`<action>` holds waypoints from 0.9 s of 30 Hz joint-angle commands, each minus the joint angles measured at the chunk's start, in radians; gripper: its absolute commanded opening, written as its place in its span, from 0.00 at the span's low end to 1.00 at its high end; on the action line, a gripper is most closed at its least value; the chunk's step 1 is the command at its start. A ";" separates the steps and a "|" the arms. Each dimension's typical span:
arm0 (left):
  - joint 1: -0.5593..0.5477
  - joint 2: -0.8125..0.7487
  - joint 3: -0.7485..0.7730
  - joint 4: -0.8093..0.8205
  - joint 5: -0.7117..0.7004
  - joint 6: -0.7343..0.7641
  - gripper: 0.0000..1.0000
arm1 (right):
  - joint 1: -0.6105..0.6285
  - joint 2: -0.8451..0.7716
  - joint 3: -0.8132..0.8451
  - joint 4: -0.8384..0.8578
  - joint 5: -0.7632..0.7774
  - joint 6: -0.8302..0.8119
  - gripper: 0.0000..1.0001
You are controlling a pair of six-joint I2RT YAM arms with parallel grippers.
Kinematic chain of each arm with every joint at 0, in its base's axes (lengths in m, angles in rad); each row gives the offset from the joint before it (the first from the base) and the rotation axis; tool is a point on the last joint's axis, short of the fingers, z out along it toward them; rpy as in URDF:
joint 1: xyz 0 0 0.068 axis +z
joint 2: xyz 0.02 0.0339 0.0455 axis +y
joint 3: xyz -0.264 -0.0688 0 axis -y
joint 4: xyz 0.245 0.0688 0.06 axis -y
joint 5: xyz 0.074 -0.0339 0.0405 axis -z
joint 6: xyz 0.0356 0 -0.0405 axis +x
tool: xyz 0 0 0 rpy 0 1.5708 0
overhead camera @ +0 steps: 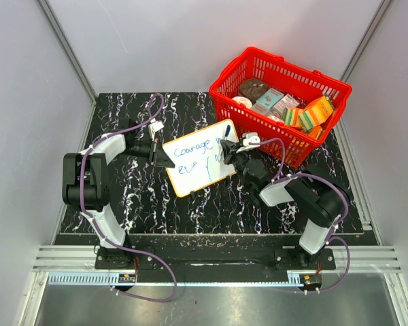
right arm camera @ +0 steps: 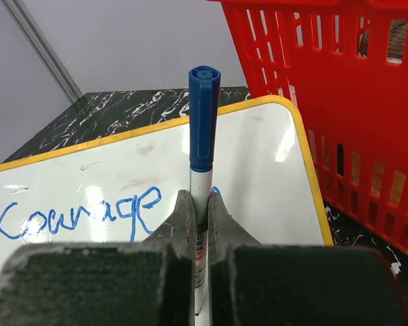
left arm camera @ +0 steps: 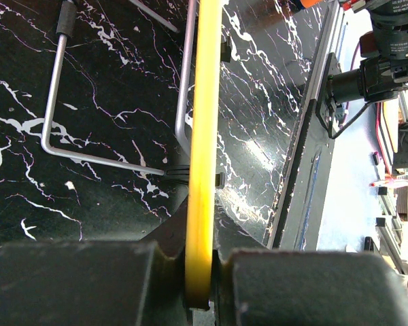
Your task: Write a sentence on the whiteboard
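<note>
Left gripper [left arm camera: 202,272] clamping yellow-rimmed white rectangular whiteboard [overhead camera: 197,163] at its 9 o'clock edge; right gripper [right arm camera: 200,224] squeezing blue-capped marker [right arm camera: 204,102]. Pen pressure could be levering the whiteboard loose.

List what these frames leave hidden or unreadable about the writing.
- Tip of the marker: right wrist view, hidden behind the right gripper; top view, too small. Contact with the whiteboard cannot be told.
- Second line of the sentence: top view, too small to read; right wrist view, blocked by the gripper.
- Writing face: left wrist view shows only the board's yellow edge in the left gripper.
</note>
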 commanded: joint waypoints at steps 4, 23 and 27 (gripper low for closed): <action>-0.009 -0.017 0.008 0.008 -0.189 0.078 0.00 | -0.005 -0.093 0.007 0.202 0.012 -0.017 0.00; -0.009 -0.014 0.008 0.009 -0.190 0.077 0.00 | -0.031 -0.028 0.047 0.191 -0.022 0.014 0.00; -0.009 -0.016 0.006 0.008 -0.190 0.078 0.00 | -0.031 -0.019 0.053 0.193 -0.025 0.020 0.00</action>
